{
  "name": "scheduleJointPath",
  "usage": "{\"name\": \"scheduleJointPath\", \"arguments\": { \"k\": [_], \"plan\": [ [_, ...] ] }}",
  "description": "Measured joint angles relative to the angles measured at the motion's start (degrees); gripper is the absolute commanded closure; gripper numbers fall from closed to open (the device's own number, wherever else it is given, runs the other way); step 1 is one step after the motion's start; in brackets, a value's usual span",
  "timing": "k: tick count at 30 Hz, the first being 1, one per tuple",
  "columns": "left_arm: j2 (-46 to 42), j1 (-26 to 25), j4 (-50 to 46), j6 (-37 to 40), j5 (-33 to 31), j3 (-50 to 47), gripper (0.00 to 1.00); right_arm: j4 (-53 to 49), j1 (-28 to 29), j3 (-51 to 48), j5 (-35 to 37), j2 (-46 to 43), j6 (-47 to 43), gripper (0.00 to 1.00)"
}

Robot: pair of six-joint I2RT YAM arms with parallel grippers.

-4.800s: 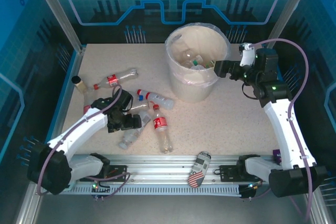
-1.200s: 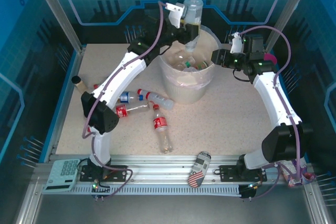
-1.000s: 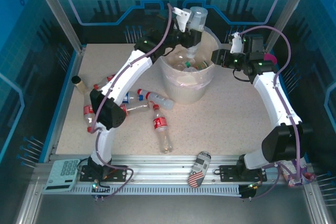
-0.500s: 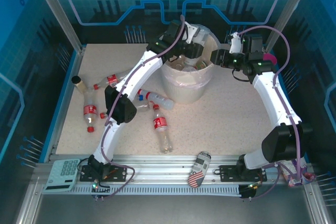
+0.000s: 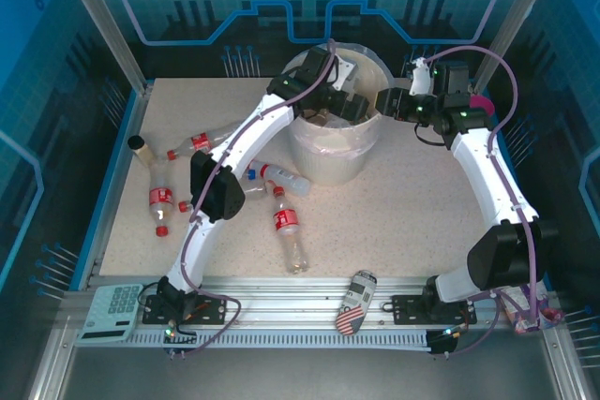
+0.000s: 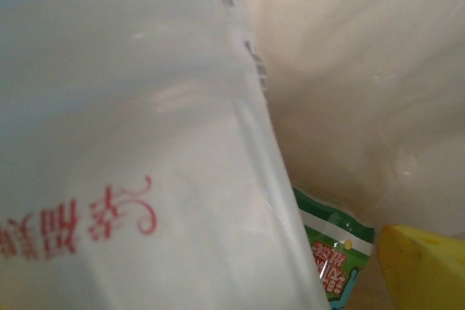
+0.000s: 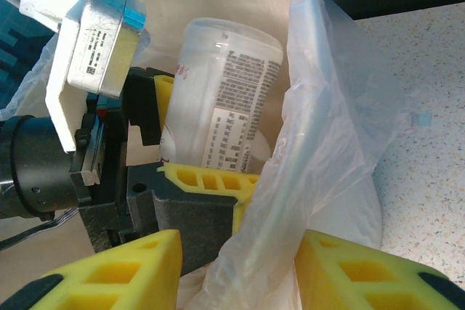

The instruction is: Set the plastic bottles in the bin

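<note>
The bin (image 5: 323, 158) is a cream-white bucket with a clear bag liner (image 7: 327, 107), standing at the back of the table. My left gripper (image 5: 349, 105) reaches down inside it, shut on a clear plastic bottle (image 7: 229, 88) with printed text; that bottle (image 6: 123, 165) shows red script up close. A green-labelled bottle (image 6: 338, 245) lies below it. My right gripper (image 5: 386, 100) is at the bin's right rim, its yellow fingers (image 7: 131, 270) open on either side of the bagged edge. Several red-labelled bottles lie on the table, among them one (image 5: 202, 140) at the left, one (image 5: 159, 198) nearer and one (image 5: 289, 229) in the middle.
A stars-and-stripes can (image 5: 354, 302) rests on the front rail. A calculator (image 5: 112, 309) sits at the front left. A tan-capped tube (image 5: 139, 145) stands by the left wall. Another bottle (image 5: 281, 175) lies right in front of the bin.
My left gripper has come down from above the bin into it, carrying the bottle. The right gripper has stayed at the rim.
</note>
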Motion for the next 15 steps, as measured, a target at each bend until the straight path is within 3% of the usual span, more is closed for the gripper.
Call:
{"name": "scheduleJointPath", "arguments": {
  "k": [5, 15],
  "plan": [
    [-3.08, 0.00, 0.09, 0.02, 0.39, -0.09, 0.01, 0.00, 0.00, 0.00, 0.13, 0.00, 0.00, 0.55],
    [-17.62, 0.00, 2.60, 1.05, 0.24, -0.66, 0.01, 0.02, 0.00, 0.00, 0.15, 0.00, 0.00, 0.54]
  ]
}}
